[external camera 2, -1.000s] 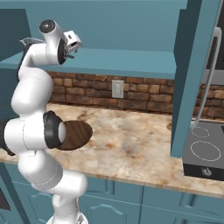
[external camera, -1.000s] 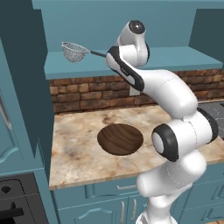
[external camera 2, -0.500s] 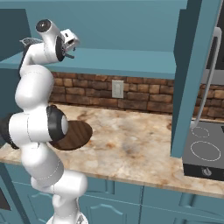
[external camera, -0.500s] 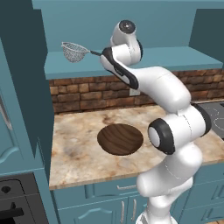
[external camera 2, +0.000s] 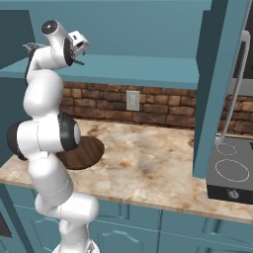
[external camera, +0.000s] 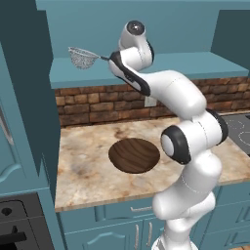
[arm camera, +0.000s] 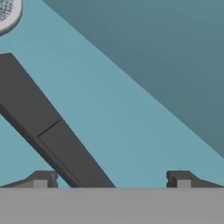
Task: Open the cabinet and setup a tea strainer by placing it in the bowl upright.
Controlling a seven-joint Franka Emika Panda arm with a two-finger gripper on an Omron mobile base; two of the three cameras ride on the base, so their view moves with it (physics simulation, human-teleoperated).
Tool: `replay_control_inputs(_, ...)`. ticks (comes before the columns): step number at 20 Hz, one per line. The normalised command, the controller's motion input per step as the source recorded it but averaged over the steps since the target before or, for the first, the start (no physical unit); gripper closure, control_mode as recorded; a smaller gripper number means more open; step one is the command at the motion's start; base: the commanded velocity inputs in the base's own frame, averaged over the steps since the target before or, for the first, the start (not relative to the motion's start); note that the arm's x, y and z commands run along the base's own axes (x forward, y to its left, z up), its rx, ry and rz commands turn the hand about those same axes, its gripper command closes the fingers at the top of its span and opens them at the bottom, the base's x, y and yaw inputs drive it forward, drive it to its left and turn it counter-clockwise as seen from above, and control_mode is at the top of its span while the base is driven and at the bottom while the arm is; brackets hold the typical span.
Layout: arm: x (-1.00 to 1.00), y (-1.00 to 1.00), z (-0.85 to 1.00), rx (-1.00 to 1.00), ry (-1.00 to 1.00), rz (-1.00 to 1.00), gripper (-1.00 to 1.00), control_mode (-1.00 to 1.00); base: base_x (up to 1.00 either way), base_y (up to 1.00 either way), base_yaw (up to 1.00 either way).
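The cabinet stands open; its doors (external camera: pixel 24 97) (external camera 2: pixel 217 74) are swung out at both sides. On its teal shelf (external camera: pixel 171 66) lies the tea strainer (external camera: pixel 83 57), a silver mesh basket whose thin dark handle (arm camera: pixel 65 144) points toward my hand. My gripper (arm camera: pixel 111 179) is open at shelf height, and the handle runs between its fingertips, nearer the left one, untouched. The strainer's rim (arm camera: pixel 6 17) shows at the hand view's top left. In the right base view the gripper (external camera 2: pixel 78 58) juts out to the right of the wrist. The dark wooden bowl (external camera: pixel 134 155) (external camera 2: pixel 86 150) rests empty on the counter below.
A marble counter (external camera: pixel 88 180) backed by a brick wall (external camera 2: pixel 163 111) with an outlet (external camera 2: pixel 132 100). A stovetop (external camera 2: pixel 230 170) sits at the right, below the open right door and its long silver handle (external camera 2: pixel 237 74). My own arm rises in front of the bowl.
The hand has swung left along the shelf toward the strainer's handle. The jaws have stayed open; the strainer and bowl have not moved.
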Motion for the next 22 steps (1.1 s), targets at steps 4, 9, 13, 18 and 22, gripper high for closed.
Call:
replay_control_inputs(4, 0.22, 0.12, -0.17, 0.0, 0.0, 0.03, -1.0, -1.0, 0.0, 0.0, 0.0)
replay_control_inputs(9, 0.2, 0.25, -0.07, 0.0, 0.0, 0.07, -1.0, -1.0, 0.0, 0.0, 0.0)
replay_control_inputs(13, 0.02, 0.32, -0.08, 0.0, 0.0, 0.07, -1.0, -1.0, 0.0, 0.0, 0.0)
replay_control_inputs(18, 0.0, 0.22, -0.12, 0.0, 0.0, 0.1, -1.0, -1.0, 0.0, 0.0, 0.0)
replay_control_inputs(22, 0.0, 0.01, -0.21, 0.0, 0.0, 0.09, -1.0, -1.0, 0.0, 0.0, 0.0)
